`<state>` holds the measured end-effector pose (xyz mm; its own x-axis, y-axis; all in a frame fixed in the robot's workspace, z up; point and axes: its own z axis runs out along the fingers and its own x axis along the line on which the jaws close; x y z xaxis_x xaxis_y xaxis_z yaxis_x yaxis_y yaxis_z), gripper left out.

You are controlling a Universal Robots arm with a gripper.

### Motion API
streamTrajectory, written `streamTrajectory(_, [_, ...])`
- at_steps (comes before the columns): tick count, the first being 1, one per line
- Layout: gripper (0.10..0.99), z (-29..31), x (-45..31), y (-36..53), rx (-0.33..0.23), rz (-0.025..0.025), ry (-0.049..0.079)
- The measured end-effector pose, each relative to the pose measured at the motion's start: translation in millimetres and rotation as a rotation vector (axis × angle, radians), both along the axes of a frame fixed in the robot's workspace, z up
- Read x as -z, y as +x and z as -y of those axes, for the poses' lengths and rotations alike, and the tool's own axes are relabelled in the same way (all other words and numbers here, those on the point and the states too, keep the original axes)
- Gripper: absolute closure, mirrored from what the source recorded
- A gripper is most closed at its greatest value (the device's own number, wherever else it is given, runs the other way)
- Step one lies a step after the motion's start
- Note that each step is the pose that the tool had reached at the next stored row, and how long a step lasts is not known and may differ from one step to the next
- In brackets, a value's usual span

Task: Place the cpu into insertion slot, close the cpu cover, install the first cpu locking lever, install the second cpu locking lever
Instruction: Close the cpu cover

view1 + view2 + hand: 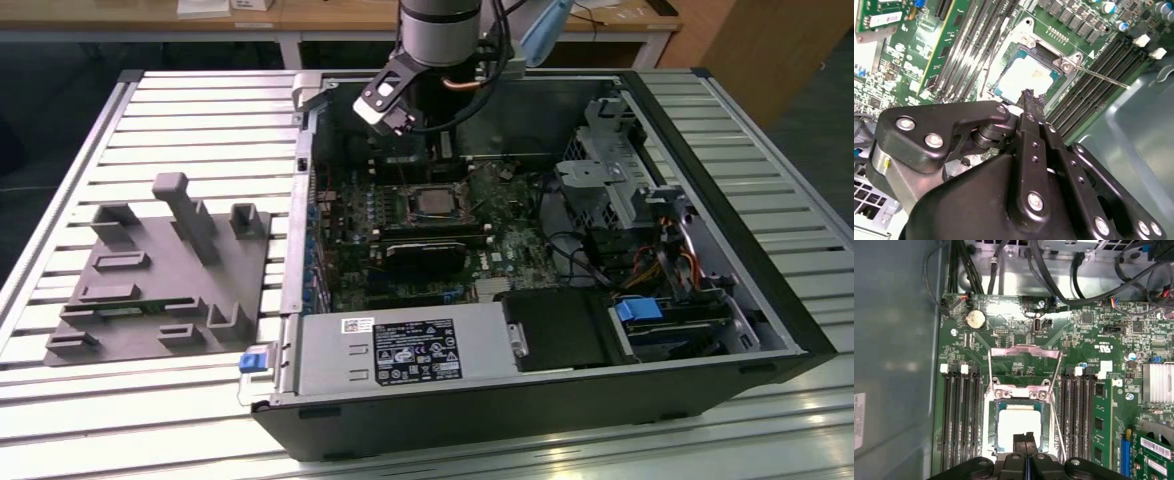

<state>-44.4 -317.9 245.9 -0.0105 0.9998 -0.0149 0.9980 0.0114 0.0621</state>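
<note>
From the exterior view you get the whole setting: the open computer case (pixel 534 410) lying on a slatted table (pixel 174 120), a grey fixture (pixel 160 270) on the exterior view's left, and the arm (pixel 438 30) coming down over the green circuit board (pixel 514 255). The first wrist view gives you the detail that this view lacks. The cpu (pixel 1019 426) lies flat in the insertion slot (pixel 989 427) with its silvery top facing up and uncovered. It is slightly oblong, and its long edges run in line with the memory slots (pixel 959 425) on either side. The cpu cover (pixel 1025 352) is swung open past the hinged end of the slot, and you can see the board through its window. The gripper (pixel 1025 437) has its two fingers pressed together with nothing between them. Their tips sit over the chip's edge on the side away from the cover, but you cannot tell from these views whether they touch it. The second wrist view adds a thin metal rod (pixel 1101 77) slanting away from one corner of the slot.
</note>
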Motion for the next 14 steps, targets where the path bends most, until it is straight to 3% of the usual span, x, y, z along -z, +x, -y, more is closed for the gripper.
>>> streamTrajectory(6, [0.969, 7.3, 0.0, 0.5, 0.003, -0.0013, 0.0])
streamTrajectory(8, [0.969, 7.8, 0.1, 1.6, 0.004, -0.0075, 0.001])
streamTrajectory(10, [0.969, 7.9, -0.5, 2.7, 0.004, -0.0173, 0.003])
streamTrajectory(14, [0.969, 7.9, -7.3, 3.0, 0.004, -0.0231, 0.019])
